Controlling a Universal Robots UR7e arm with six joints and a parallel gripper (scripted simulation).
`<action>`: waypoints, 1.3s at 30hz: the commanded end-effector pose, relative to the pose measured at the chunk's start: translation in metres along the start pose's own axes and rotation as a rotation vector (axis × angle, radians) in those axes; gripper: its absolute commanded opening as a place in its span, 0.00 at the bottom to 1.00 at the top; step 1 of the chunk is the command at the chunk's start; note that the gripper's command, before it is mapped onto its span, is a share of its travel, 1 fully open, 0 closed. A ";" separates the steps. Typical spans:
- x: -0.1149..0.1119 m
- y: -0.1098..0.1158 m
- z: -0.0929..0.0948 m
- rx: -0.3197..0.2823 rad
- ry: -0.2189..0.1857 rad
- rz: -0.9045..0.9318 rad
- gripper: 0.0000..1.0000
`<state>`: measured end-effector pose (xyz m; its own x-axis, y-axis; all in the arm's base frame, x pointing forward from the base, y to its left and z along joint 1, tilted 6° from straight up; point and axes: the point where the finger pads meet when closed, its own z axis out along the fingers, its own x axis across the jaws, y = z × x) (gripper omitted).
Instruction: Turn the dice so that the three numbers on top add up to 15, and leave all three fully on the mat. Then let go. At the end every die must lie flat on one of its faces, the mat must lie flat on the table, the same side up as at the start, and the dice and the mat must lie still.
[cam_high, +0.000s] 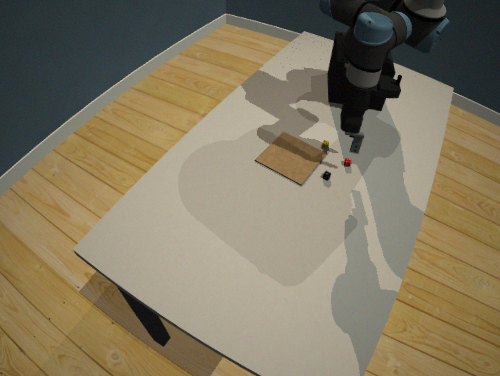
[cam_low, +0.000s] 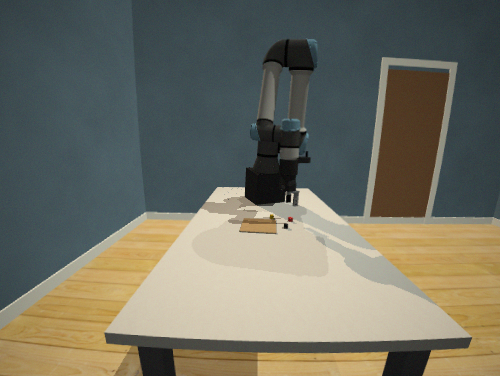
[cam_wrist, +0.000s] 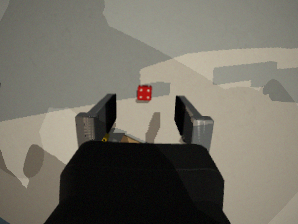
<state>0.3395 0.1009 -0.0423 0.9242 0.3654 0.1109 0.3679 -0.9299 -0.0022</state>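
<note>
The brown mat (cam_high: 287, 164) (cam_low: 257, 229) lies flat on the table. The red die (cam_high: 347, 162) (cam_low: 290, 219) (cam_wrist: 144, 93) lies on the table beside the mat, four pips up. The yellow die (cam_high: 325, 144) (cam_low: 272, 216) lies off the mat near its corner; in the wrist view it is mostly hidden behind a finger. The black die (cam_high: 327, 175) (cam_low: 286, 226) lies off the mat by its side; it is not seen in the wrist view. The top numbers of the yellow and black dice are too small to tell. My gripper (cam_high: 354, 142) (cam_low: 292, 200) (cam_wrist: 145, 107) is open and empty, above the table near the red die.
The robot's black base (cam_high: 340, 75) (cam_low: 262, 186) stands at the far end of the table (cam_high: 220, 280) (cam_low: 225, 305). Shadows of the arm fall across the table, the mat and around the dice.
</note>
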 end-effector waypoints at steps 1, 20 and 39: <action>-0.002 0.000 0.002 0.000 -0.004 0.026 1.00; -0.002 0.000 0.002 0.000 -0.004 0.029 0.64; -0.002 0.000 0.002 0.000 -0.004 0.029 0.64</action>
<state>0.3404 0.1007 -0.0425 0.9337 0.3404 0.1110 0.3429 -0.9394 -0.0036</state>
